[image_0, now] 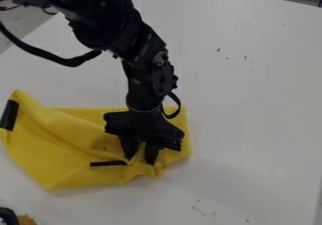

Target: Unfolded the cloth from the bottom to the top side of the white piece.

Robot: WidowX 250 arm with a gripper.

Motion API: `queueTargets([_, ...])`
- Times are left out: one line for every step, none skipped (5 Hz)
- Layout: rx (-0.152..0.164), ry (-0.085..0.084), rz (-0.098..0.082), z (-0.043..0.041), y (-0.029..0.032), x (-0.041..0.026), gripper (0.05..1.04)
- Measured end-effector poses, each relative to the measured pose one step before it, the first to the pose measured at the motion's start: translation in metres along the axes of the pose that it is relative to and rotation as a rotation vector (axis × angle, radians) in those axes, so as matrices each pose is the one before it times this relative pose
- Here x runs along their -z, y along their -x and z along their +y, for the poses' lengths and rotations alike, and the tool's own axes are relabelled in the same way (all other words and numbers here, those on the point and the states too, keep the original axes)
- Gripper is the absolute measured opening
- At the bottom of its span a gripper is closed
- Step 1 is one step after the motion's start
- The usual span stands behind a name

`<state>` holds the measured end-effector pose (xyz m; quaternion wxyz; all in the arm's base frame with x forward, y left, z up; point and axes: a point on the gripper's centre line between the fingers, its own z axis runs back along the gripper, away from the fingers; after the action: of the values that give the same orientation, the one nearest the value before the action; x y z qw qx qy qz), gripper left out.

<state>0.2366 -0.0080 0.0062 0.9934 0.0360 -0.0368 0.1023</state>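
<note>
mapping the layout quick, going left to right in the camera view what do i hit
Flat black strip at the left end of the soft yellow cloth → thin black strip on the cloth's lower part → black robot gripper over the cloth → small dark marks on the smooth white tabletop.

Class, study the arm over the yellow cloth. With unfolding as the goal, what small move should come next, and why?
Probably the claw should secure a pinch on the yellow cloth before any lift. It is already down at the cloth's lower right, where the fabric puckers around it, so a sure hold there seems the likeliest way to open the folds.
</note>
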Motion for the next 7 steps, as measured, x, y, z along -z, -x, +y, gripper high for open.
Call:
queueTargets([-0.0063, -0.0133, 0.0061, 0.00051, -0.00431, -0.00419, 0.235])
queueTargets([-0.0169, -0.0053, -0.0157, -0.00639, -0.00512, -0.00451, 0.487])
queueTargets([-0.0085, 0.0028, -0.0088, -0.00067, -0.00227, -0.00073, 0.799])
queueTargets([0.0089, 0.0068, 0.0037, -0.00073, 0.00046, 0.00003, 1.004])
queueTargets([-0.0018, -0.0068, 0.0101, 0.00381, 0.00064, 0.00028, 0.971])
queueTargets([-0.0080, -0.0063, -0.0300, 0.00264, -0.00304, -0.00959, 0.696])
queueTargets([0.0021, -0.0091, 0.0040, 0.00151, 0.00069, -0.00037, 0.388])
